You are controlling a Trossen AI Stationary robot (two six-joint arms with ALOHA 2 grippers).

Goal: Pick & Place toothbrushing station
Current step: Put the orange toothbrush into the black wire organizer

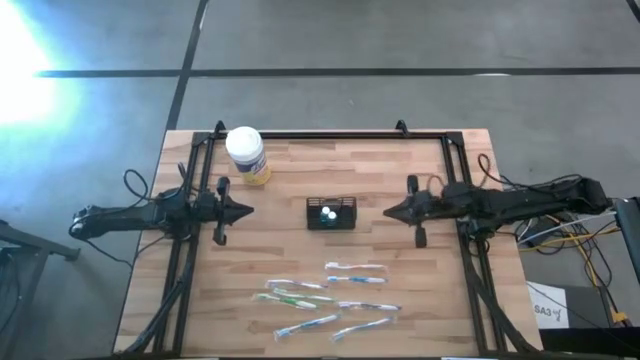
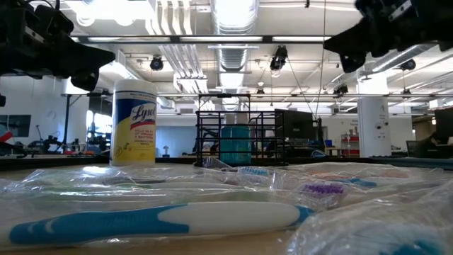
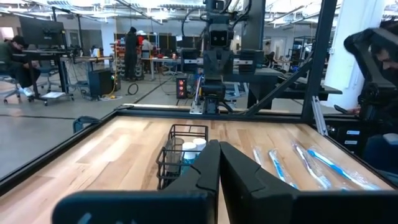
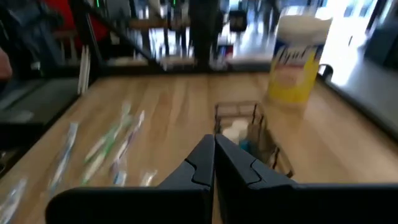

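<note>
The toothbrushing station, a small black wire-mesh caddy [image 1: 331, 214], stands on its base at the table's middle, with white-capped items inside [image 3: 181, 154] [image 4: 250, 138]. My left gripper [image 1: 248, 211] hovers shut at the table's left side, pointing level at the caddy from a distance [image 3: 219, 152]. My right gripper [image 1: 388, 212] hangs shut above the table to the caddy's right [image 4: 214, 146]. Neither touches anything.
A white-lidded Lysol jar with a yellow label [image 1: 246, 154] stands at the far left. Several wrapped toothbrushes [image 1: 330, 296] lie scattered toward the near edge. Black frame rails [image 1: 330, 134] border the wooden table [image 1: 290, 180]. People sit in the room beyond [image 3: 18, 59].
</note>
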